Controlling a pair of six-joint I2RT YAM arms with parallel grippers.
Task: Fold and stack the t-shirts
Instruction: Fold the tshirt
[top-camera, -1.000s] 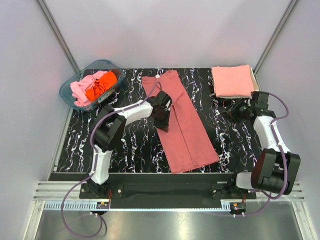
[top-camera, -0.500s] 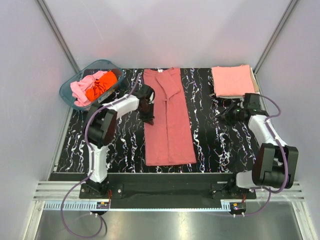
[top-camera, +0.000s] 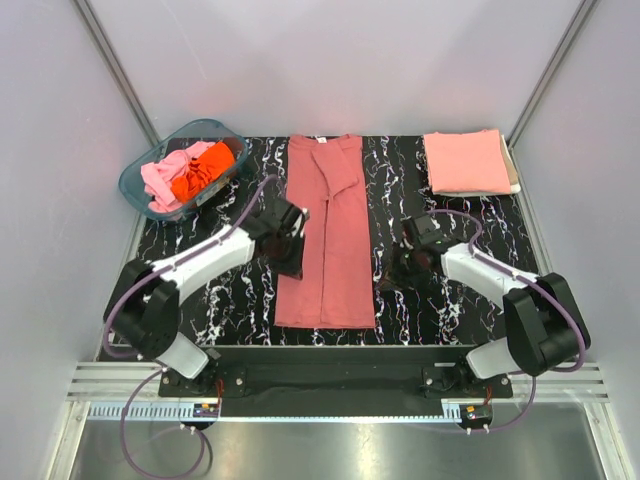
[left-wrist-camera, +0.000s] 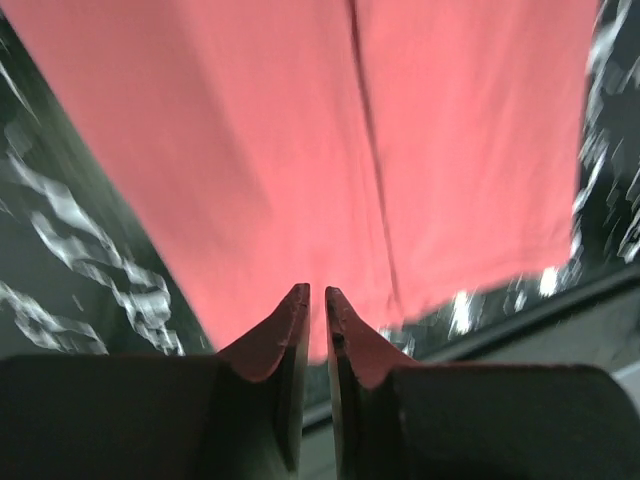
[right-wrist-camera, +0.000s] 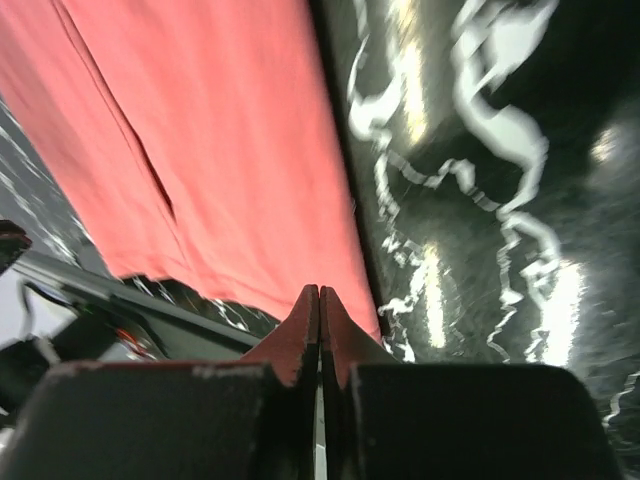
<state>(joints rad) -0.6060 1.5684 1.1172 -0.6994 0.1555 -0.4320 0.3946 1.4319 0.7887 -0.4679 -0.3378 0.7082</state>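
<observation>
A brick-red t-shirt (top-camera: 335, 230) (left-wrist-camera: 300, 130) (right-wrist-camera: 200, 130) lies flat on the black marbled table, folded into a long strip that runs from back to front. My left gripper (top-camera: 291, 264) (left-wrist-camera: 317, 292) hovers at the strip's left edge. Its jaws stand almost together, with only a thin slit and no cloth between them. At the strip's right edge, near its front corner, my right gripper (top-camera: 386, 281) (right-wrist-camera: 319, 290) is shut and empty. A salmon-pink t-shirt (top-camera: 465, 162) lies folded at the back right. A pink t-shirt (top-camera: 160, 178) and an orange t-shirt (top-camera: 203, 170) are crumpled in the tub.
The translucent teal tub (top-camera: 128, 182) stands at the back left corner. The black marbled table (top-camera: 440, 315) (right-wrist-camera: 480, 200) ends at a metal rail in front, by the arm bases. Grey walls close in the left, right and back sides.
The red shirt swung from slanted to straight. My left gripper slid to its left edge and nearer. My right arm came over from beside the folded pink shirt and its jaws closed.
</observation>
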